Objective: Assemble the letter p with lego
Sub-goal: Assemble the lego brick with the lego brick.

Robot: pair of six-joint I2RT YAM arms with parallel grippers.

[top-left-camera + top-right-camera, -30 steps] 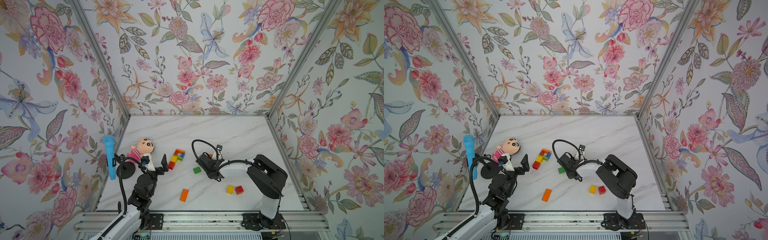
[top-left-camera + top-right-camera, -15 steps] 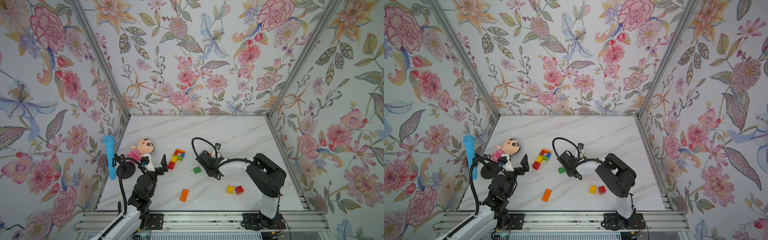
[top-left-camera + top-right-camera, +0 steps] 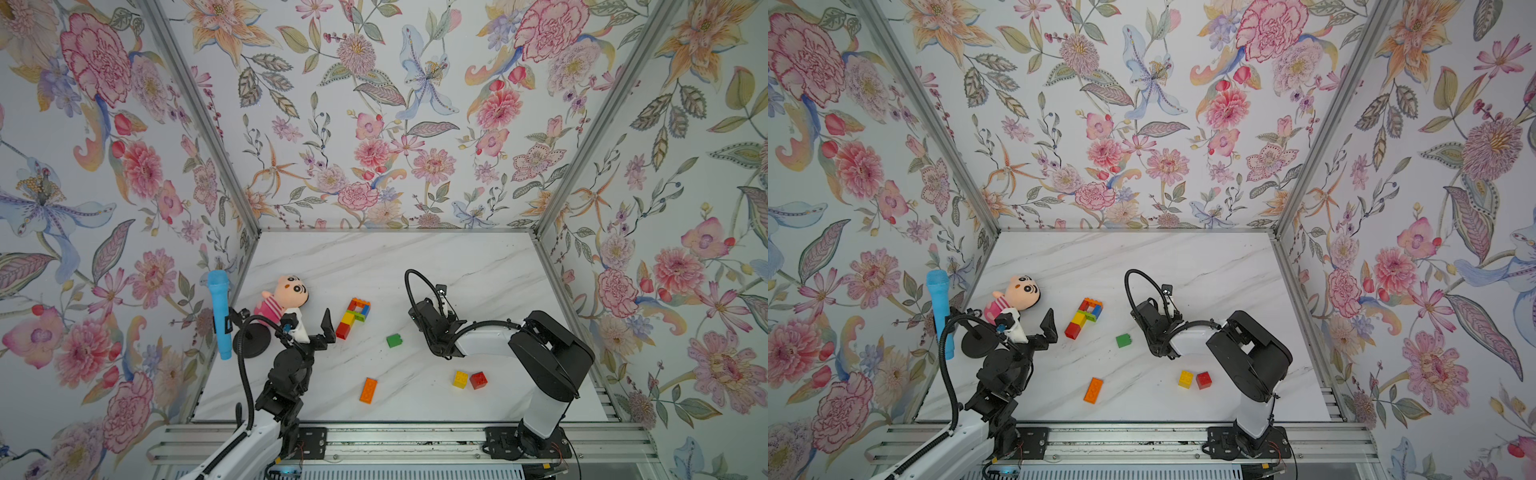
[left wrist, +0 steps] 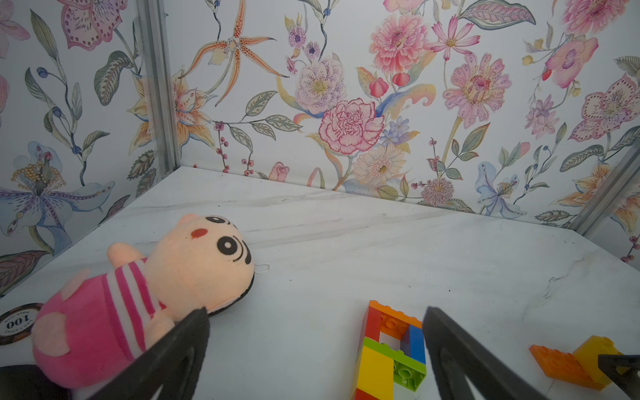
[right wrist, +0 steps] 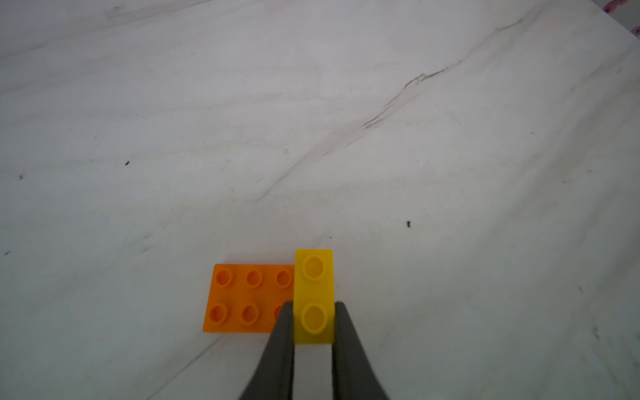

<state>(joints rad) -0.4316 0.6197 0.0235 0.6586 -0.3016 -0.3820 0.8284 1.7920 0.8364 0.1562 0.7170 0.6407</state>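
Lego letter [image 3: 354, 314] sits a bit left of the table's [image 3: 478, 257] middle, and it already reads as a P to me: red and yellow stem, with a green, blue and orange loop.

Barely anything changes over the last second. The right gripper [image 5: 314, 306] drifts a touch toward the right edge, jaws clamped on a yellow brick [image 5: 314, 273] that overlaps the end of an orange brick [image 5: 242, 298]. The left gripper [image 3: 330, 323] hasn't budged. Its jaws are wide apart just beside the stem, holding nothing. The spare green brick [image 3: 394, 340], the long orange spare [image 3: 368, 390] and the yellow spare [image 3: 460, 379] touching the red spare [image 3: 478, 380] near the front edge all stay put. My read is that nothing's being placed yet and the right arm is just carrying.

Annoying bits: in both top views the held bricks are hidden under the right wrist. I can't tell if yellow and orange are snapped together, or whether they're clear of the table. The left wrist view cuts off the bottom of the stem.
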